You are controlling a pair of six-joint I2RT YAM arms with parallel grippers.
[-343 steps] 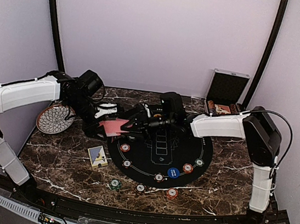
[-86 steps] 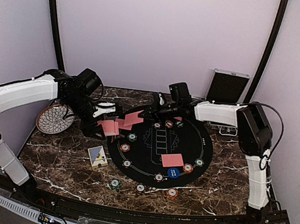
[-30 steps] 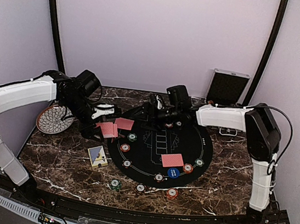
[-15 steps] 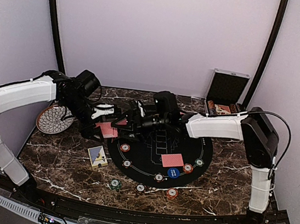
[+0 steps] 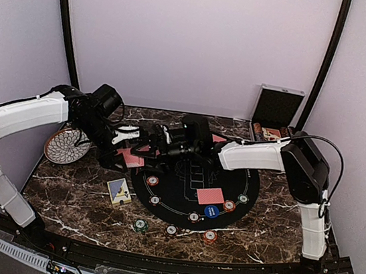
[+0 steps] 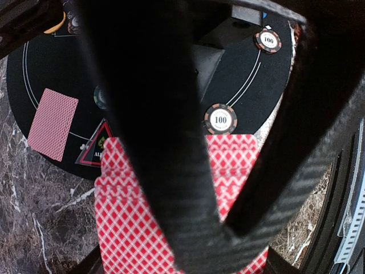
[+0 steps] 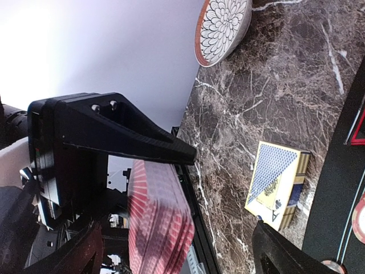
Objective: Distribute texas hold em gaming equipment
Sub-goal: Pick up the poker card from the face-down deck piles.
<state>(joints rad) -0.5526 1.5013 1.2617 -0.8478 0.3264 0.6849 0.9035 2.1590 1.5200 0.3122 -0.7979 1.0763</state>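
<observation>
My left gripper [image 5: 127,154] is shut on a deck of red-backed playing cards [image 5: 131,159], held above the mat's left edge. In the left wrist view the deck [image 6: 131,228] fills the bottom, partly behind the right arm's black fingers. My right gripper [image 5: 146,147] has reached across to the deck and stands open, one finger on each side of the card stack [image 7: 157,222]. Two red-backed cards lie face down on the black round mat [image 5: 183,184]. Several poker chips ring the mat, such as a blue one [image 5: 211,211] and a red one [image 6: 220,119].
A blue-and-yellow card box [image 5: 119,191] lies on the marble left of the mat. The patterned plate [image 5: 67,145] sits at the far left under the left arm. The silver hinged case [image 5: 275,115] stands open at the back right. Three chips [image 5: 171,230] lie near the front edge.
The right arm swung left from the mat's far edge to the deck in the left gripper. The single card seen beside the deck a second ago no longer shows apart from it.
</observation>
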